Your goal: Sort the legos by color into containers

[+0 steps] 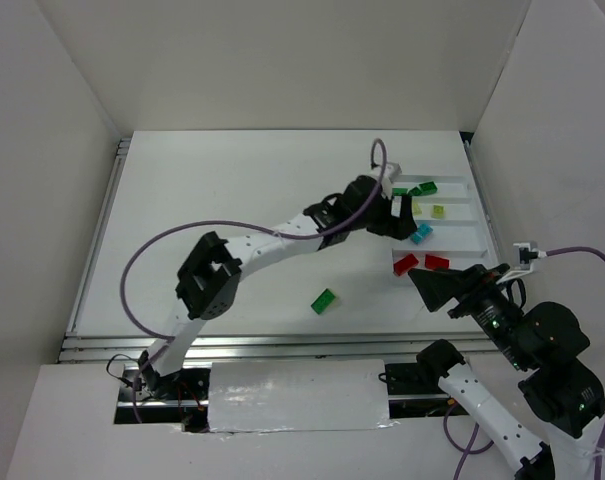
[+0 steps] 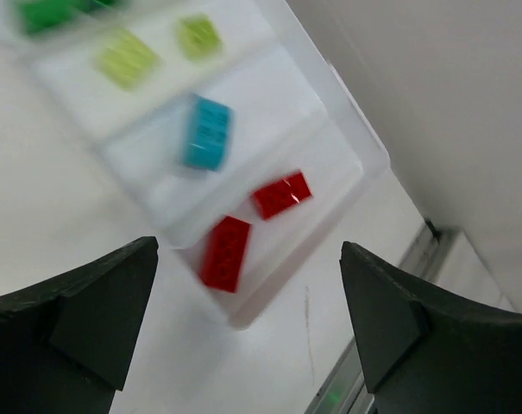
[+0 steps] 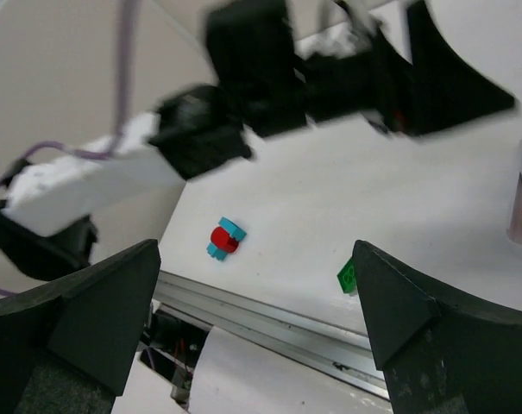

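Looking across the worktop (image 1: 232, 200), I see the white tray (image 1: 462, 228) at right, with my left hand (image 2: 248, 285) spread empty over its end and my right hand (image 3: 256, 285) spread empty nearby. Two red legos (image 2: 226, 252) lie in the end compartment and a cyan brick (image 2: 208, 132) in the next, while a green brick (image 1: 323, 301) sits loose on the worktop.

Your left arm (image 1: 267, 243) and right arm (image 1: 474, 392) pair white links with black joints, purple cables (image 1: 132, 262) trailing both; left claw (image 2: 248, 252) and right claw (image 3: 256, 250) have black wedge fingers (image 2: 79, 319).
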You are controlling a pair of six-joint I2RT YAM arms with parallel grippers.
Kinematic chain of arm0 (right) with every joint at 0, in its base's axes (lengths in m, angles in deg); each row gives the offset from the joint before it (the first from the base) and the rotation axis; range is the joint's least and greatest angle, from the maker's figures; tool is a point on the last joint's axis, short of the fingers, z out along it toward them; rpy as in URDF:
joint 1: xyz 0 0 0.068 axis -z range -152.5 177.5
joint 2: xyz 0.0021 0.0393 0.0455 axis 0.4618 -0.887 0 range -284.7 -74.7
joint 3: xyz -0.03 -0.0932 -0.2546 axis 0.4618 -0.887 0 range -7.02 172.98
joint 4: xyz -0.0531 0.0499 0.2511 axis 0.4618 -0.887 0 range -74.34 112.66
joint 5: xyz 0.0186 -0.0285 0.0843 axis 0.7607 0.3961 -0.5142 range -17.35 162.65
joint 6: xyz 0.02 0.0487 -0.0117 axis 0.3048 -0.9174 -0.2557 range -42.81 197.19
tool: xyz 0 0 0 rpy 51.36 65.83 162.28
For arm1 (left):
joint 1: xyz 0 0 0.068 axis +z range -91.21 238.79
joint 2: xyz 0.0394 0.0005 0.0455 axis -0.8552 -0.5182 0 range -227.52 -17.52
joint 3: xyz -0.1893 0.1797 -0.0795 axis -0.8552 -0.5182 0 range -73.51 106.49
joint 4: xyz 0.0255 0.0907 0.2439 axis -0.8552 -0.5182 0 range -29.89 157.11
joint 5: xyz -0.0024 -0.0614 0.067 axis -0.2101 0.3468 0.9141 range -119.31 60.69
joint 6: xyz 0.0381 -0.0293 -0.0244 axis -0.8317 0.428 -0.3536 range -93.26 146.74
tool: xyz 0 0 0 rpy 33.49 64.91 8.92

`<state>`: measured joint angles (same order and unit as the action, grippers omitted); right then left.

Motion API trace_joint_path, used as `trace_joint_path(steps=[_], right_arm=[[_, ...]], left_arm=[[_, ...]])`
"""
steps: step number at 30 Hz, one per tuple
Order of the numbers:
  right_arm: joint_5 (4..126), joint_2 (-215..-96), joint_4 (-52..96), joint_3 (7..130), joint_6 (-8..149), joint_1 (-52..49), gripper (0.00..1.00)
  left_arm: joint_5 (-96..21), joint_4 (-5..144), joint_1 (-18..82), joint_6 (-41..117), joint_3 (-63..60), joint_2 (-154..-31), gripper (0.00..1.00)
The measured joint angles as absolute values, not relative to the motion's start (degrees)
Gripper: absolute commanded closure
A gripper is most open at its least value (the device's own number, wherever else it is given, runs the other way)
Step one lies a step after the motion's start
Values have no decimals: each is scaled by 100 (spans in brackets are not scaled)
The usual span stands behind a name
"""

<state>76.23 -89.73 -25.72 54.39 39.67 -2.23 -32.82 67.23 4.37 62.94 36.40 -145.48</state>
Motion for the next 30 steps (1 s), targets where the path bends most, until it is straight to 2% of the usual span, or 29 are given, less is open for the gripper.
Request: trace_joint_path(steps=[4,7,12,17,23,30], right_arm=[[7546,-9292,-2397,5089,3829,-223,0],[7450,-9845,-1933,4372,3641,-223,0],[7022,-11394,-928,3026,3322,-486,0],[6740,-12815,252,2318,3088,-1034,0],[6797,-14421,1476,2263,2916,-1128,3],[7433,-15095,1728,2475,2575,-1443,14]], left_arm=[[-2029,5656,1008,6351,3406,-13189,1],[-1013,4648,1581,6578,3104,-12002,1],[-71,3505,2234,6471,1719,-9987,0],[-278,2611,2223,5929,582,-8706,0],[-904,2347,2236,5232,-568,-7460,1],[-1400,2598,2282,5051,-1621,-7206,0]])
